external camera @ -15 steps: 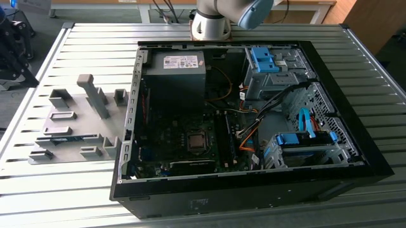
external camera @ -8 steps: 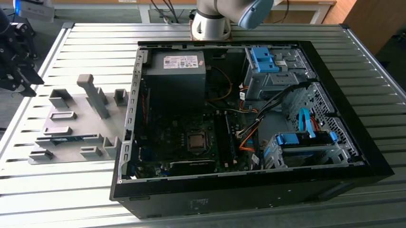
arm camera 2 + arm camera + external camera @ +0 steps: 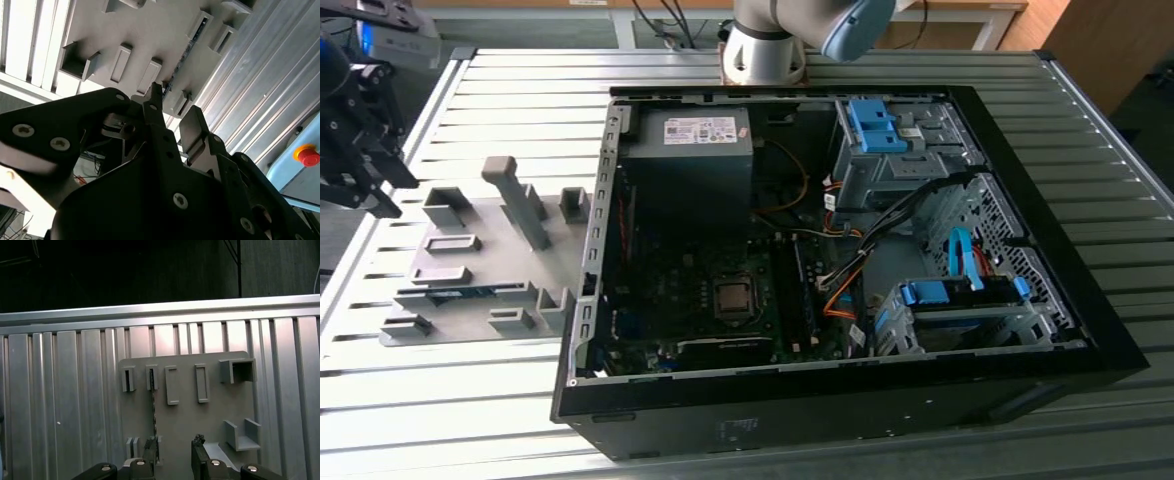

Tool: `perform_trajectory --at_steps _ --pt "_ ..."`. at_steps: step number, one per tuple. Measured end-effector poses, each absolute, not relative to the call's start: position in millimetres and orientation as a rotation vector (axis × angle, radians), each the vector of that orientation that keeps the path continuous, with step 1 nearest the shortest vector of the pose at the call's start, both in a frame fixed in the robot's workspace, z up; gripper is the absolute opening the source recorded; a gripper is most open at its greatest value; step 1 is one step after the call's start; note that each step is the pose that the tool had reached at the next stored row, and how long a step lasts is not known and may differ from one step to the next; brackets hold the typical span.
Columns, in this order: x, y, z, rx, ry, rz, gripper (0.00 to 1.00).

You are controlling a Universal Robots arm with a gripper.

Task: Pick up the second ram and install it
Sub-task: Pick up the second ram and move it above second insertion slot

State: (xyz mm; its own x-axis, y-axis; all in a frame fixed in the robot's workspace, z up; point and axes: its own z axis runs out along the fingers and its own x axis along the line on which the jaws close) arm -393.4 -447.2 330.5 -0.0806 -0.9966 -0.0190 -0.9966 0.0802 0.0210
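Your hand [image 3: 175,444] hangs released, fingers apart, over the grey holder plate [image 3: 185,420]. The second ram [image 3: 154,415] stands on edge in that plate's slots, near one fingertip and not grasped.

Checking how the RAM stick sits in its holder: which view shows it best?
The first wrist view: the thin blue memory board stands edge-on in the grey fixture plate, nearly full length visible. The exterior view shows a blue sliver; the second wrist view, an oblique edge.
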Motion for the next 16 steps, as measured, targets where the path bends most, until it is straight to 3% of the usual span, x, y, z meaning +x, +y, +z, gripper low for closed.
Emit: perform_trajectory --at_steps 16 --pt "-393.5 -448.9 321.2 2.130 -2.308 -0.044 0.42"
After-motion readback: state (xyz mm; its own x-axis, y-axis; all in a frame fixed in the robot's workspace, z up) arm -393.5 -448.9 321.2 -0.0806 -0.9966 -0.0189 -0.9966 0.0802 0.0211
